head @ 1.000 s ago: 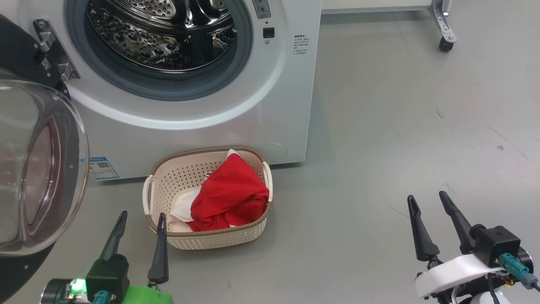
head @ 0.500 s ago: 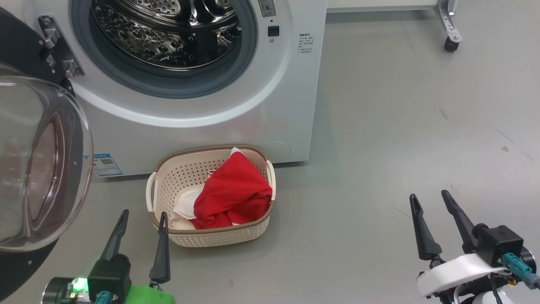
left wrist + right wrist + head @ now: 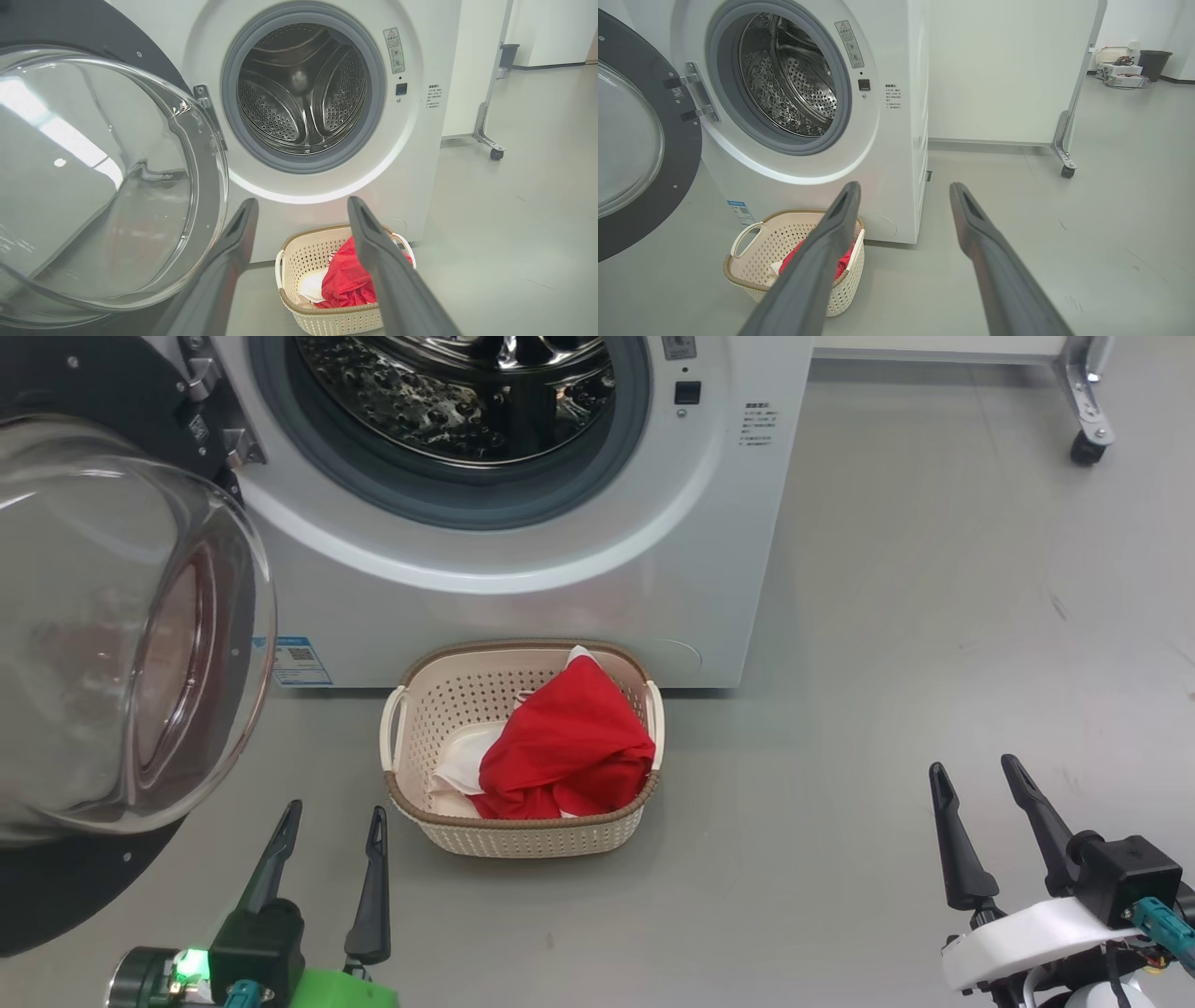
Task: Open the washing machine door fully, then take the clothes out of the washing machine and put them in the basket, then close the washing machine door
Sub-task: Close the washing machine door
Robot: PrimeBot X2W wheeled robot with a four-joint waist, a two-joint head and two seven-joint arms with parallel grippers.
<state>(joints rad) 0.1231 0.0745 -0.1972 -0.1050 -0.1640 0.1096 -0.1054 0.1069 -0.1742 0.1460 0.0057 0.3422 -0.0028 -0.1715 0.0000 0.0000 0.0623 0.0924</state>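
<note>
The big white front-loading washing machine takes up the upper middle of the head view, and its grey rubber-ringed steel drum shows shiny perforated metal inside. The large round glossy black door with a bulging clear glass bowl window stands swung wide open along the left edge of the frame, hung from hinges at the upper left. A small blue sticker sits on the machine's lower front, just beside the glass bowl. On the grey floor in the lower middle, just in front of the machine's base, stands the small cream perforated plastic basket with a brown woven-look rim. The soft bright red clothes with white parts lie inside it, the red heaped toward its right side and the white toward its left. At the lower left the left gripper points its two long dark fingers up the frame, jaws released and empty, near the basket's front left corner but apart from it. At the lower right the right gripper hangs over the floor with jaws likewise spread and empty, well apart from the basket
</note>
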